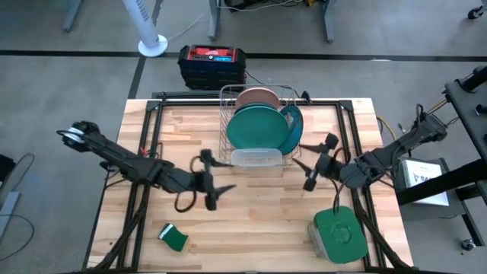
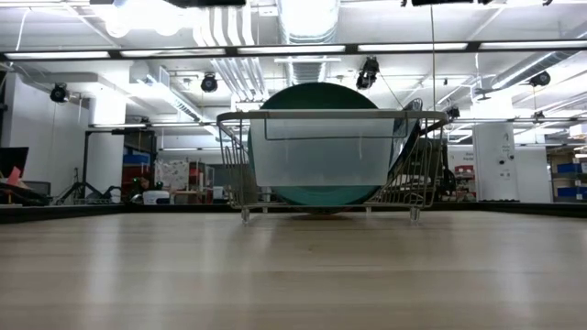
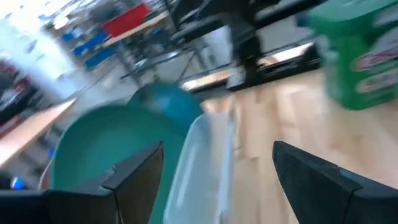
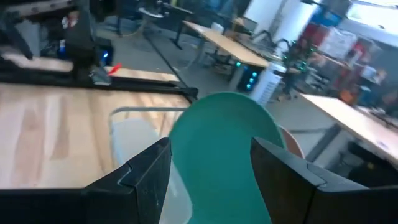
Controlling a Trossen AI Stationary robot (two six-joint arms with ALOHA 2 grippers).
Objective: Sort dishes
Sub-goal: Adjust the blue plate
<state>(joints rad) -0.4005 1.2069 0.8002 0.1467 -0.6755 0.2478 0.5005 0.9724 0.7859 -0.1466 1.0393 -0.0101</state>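
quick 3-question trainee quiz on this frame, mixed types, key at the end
1. True or false: the green plate stands in the dish rack.
2. The green-lidded container sits nearer which arm? A left, B right.
3. What small green thing lies on the table near the left arm?

Key
1. True; a pink plate and a dark teal plate are in it too.
2. B. The right gripper is open beside the rack; the left gripper is open too.
3. The sponge.
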